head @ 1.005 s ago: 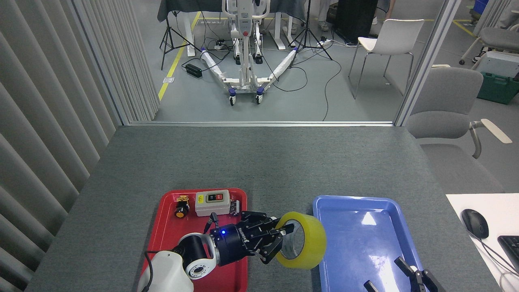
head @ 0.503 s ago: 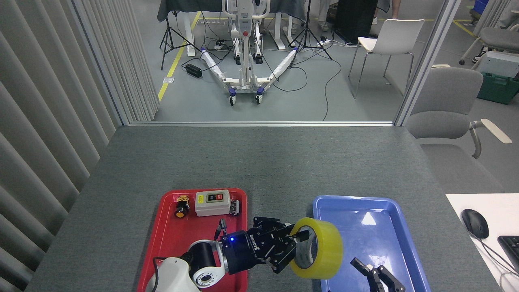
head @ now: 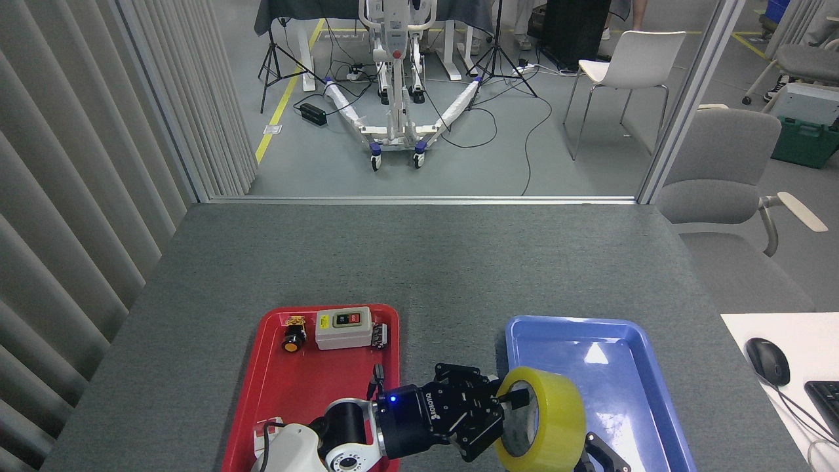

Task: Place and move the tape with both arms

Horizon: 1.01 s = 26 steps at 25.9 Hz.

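The left gripper [head: 508,410] is clamped on the tape [head: 544,423], one finger inside its core, holding it over the blue tray's [head: 629,393] near-left edge. The right gripper [head: 600,452] barely shows beneath; its fingers' spread cannot be told.

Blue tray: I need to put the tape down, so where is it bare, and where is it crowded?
The blue tray is bare across its far and right parts. Its near-left corner is crowded: the tape, held by the left tool, and the right tool beside it. The red tray holds parts along its far edge.
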{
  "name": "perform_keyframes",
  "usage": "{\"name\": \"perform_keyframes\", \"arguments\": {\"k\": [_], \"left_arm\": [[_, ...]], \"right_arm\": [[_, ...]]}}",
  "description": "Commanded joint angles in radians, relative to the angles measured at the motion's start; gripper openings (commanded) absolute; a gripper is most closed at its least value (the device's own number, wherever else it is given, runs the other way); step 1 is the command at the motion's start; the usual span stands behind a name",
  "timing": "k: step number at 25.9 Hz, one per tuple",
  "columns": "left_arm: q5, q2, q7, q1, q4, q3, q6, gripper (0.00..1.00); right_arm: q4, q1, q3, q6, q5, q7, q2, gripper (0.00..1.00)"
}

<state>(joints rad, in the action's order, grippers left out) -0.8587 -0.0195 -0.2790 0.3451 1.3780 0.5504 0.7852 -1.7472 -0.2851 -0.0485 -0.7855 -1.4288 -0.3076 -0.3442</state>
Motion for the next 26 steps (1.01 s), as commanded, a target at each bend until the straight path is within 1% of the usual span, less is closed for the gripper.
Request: {"name": "perform_keyframes", "arguments": {"k": [1, 3, 6, 9, 14, 17, 21, 26], "left_arm": [[0.004, 0.003, 0.003, -0.015, 0.006, 0.028, 0.0, 0.0], [0.004, 0.004, 0.003, -0.023, 0.018, 0.034, 0.0, 0.0], [0.004, 0.004, 0.003, -0.038, 0.029, 0.046, 0.0, 0.0], [0.004, 0.016, 0.003, -0.04, 0.026, 0.065, 0.0, 0.0], [0.004, 0.018, 0.003, -0.04, 0.024, 0.066, 0.0, 0.0], [0.004, 0.018, 0.003, -0.04, 0.021, 0.066, 0.0, 0.0], [0.004, 0.018, 0.003, -0.04, 0.013, 0.062, 0.0, 0.0], [0.004, 0.018, 0.001, -0.04, -0.007, 0.054, 0.0, 0.0]], "right_arm": [[-0.048, -0.011, -0.002, 0.0, -0.001, 0.001, 0.004, 0.98], [-0.048, -0.022, 0.001, 0.0, -0.002, 0.001, 0.008, 0.97], [-0.048, -0.048, 0.022, 0.0, -0.002, -0.001, -0.001, 0.97], [-0.048, -0.051, 0.035, 0.0, -0.002, -0.001, 0.002, 0.97], [-0.049, -0.054, 0.033, 0.0, -0.002, -0.002, 0.01, 0.97], [-0.051, -0.081, 0.05, 0.0, -0.002, -0.005, 0.007, 0.97], [-0.052, -0.111, 0.075, 0.0, -0.001, -0.018, 0.011, 0.97], [-0.052, -0.115, 0.099, 0.0, 0.013, -0.057, 0.011, 0.97]]}}
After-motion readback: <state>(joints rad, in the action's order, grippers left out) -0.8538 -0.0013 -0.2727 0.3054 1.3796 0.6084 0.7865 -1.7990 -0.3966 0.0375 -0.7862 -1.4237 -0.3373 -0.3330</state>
